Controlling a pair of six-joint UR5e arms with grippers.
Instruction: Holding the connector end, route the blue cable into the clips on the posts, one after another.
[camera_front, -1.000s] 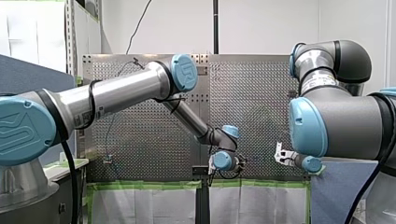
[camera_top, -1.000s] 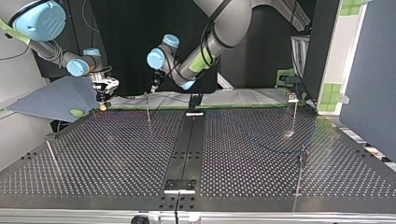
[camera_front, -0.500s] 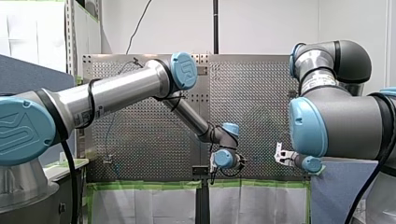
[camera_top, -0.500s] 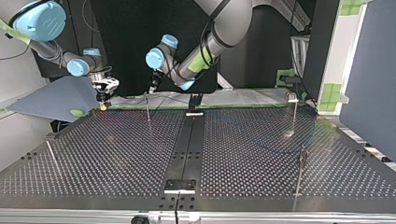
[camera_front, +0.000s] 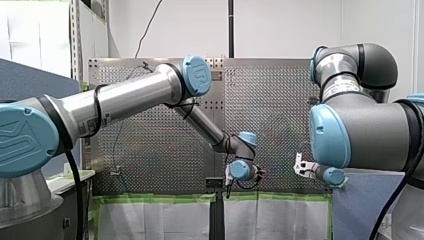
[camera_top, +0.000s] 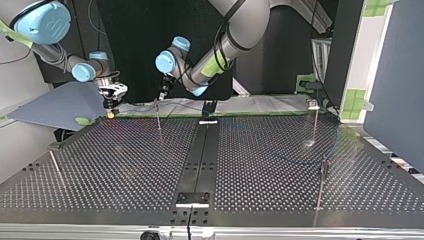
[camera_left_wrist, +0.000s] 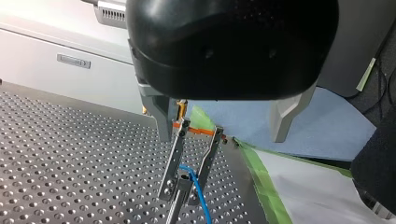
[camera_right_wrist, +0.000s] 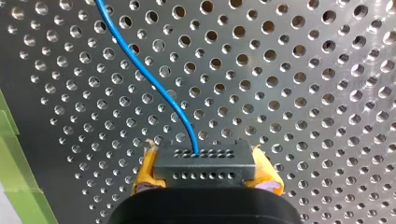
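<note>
Left wrist view: my left gripper (camera_left_wrist: 180, 191), having edged sideways onto the thin metal post (camera_top: 158, 115), has its jaws wide open around it, not holding the thin blue cable (camera_left_wrist: 200, 196). My right gripper (camera_right_wrist: 205, 179) is clamping the dark rectangular connector block (camera_right_wrist: 204, 163).

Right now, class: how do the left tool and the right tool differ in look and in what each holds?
My left tool has thin metal fingers; my right tool has yellow pads. The left tool holds nothing; the right tool clamps the blue cable's black connector. Only the right is shut.
</note>
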